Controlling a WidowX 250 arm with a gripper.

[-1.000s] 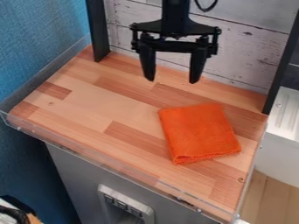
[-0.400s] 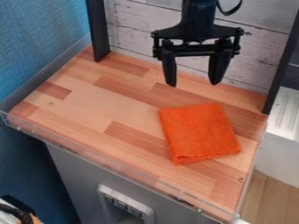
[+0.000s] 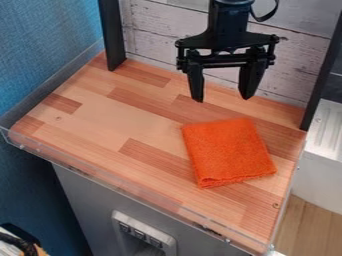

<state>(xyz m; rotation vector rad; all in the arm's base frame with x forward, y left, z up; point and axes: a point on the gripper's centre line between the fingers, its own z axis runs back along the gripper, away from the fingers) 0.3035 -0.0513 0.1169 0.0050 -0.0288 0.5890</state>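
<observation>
The black gripper (image 3: 222, 99) hangs from the top edge over the back part of the wooden surface, its two fingers wide apart with nothing between them. An orange cloth (image 3: 228, 152), folded into a rough rectangle, lies flat on the right half of the wooden surface (image 3: 113, 122). The fingertips are above and behind the cloth's back edge, apart from it.
A low clear rim (image 3: 123, 189) runs along the front edge. Black posts stand at the back left (image 3: 112, 35) and at the right (image 3: 323, 70). Behind is a whitewashed plank wall (image 3: 157, 37); a white ribbed tray (image 3: 327, 130) is at the far right.
The gripper has moved to the right and slightly down toward the front, still open. The orange cloth has not moved.
</observation>
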